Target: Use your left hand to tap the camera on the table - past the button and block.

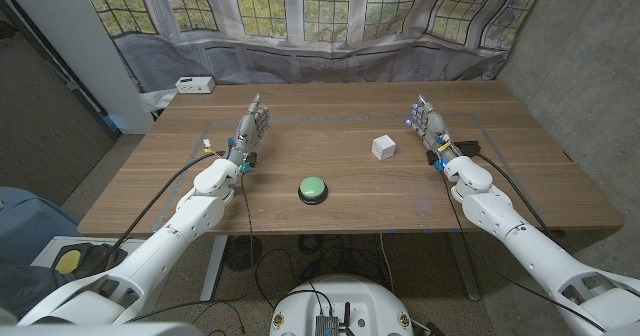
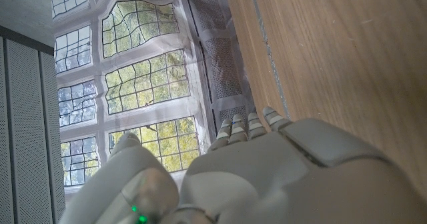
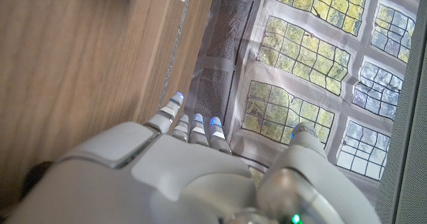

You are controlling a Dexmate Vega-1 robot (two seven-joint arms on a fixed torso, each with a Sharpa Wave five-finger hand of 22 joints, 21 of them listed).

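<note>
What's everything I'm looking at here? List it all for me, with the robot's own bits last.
Table: one, brown wood, running across the middle of the head view.
Button: one, green dome on a dark base, near the table's front edge, roughly centred.
Block: one, white cube, on the table right of centre, beyond the button.
Small box: one, white, at the table's far left corner; too small to tell what it is.
Backdrop: one, printed with leaded windows, hanging behind the table.
Left hand: one, pale grey, at the left of the table, holding nothing, fingers extended.
Right hand: one, pale grey with blue-lit fingertips, at the right of the table, holding nothing.
</note>
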